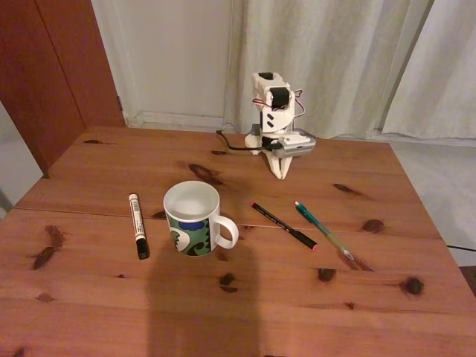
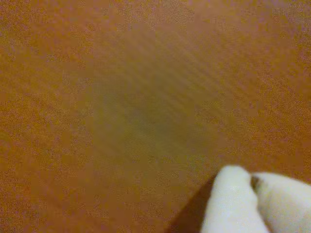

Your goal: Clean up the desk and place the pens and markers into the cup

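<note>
The white cup (image 1: pixel 195 220) with a green and blue swirl stands upright near the middle of the reddish-brown desk (image 1: pixel 111 312), handle to the right. A white marker with a black cap (image 1: pixel 137 224) lies left of it. A thin black pen with red ends (image 1: pixel 283 225) and a teal pen (image 1: pixel 325 233) lie to the right. The white arm is folded at the back of the desk, and my gripper (image 1: pixel 280 174) points down close to the wood, shut and holding nothing. The wrist view shows blurred wood with my white fingertips (image 2: pixel 233 194) closed together at the bottom right.
A black cable (image 1: pixel 232 143) runs from the grey camera at my gripper a short way left to the back edge of the desk. Curtains and a wall stand behind. The desk's right edge drops to a pale floor. A dark shadow falls on the front planks.
</note>
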`<act>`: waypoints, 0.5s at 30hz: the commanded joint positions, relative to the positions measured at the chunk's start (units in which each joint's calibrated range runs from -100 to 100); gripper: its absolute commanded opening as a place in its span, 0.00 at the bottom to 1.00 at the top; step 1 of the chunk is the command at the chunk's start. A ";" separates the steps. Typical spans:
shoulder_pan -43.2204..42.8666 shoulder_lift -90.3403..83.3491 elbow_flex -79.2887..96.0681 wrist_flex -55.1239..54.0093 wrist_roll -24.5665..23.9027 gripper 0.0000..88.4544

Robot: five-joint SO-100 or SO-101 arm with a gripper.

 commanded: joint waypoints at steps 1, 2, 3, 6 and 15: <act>-0.59 6.90 -4.65 -6.62 0.73 0.01; -0.59 9.79 -6.72 -7.74 0.73 0.01; -0.59 12.77 -9.25 -8.43 0.63 0.01; -0.59 22.12 -18.36 -8.00 0.42 0.01; -0.59 51.99 -43.06 -7.91 0.31 0.01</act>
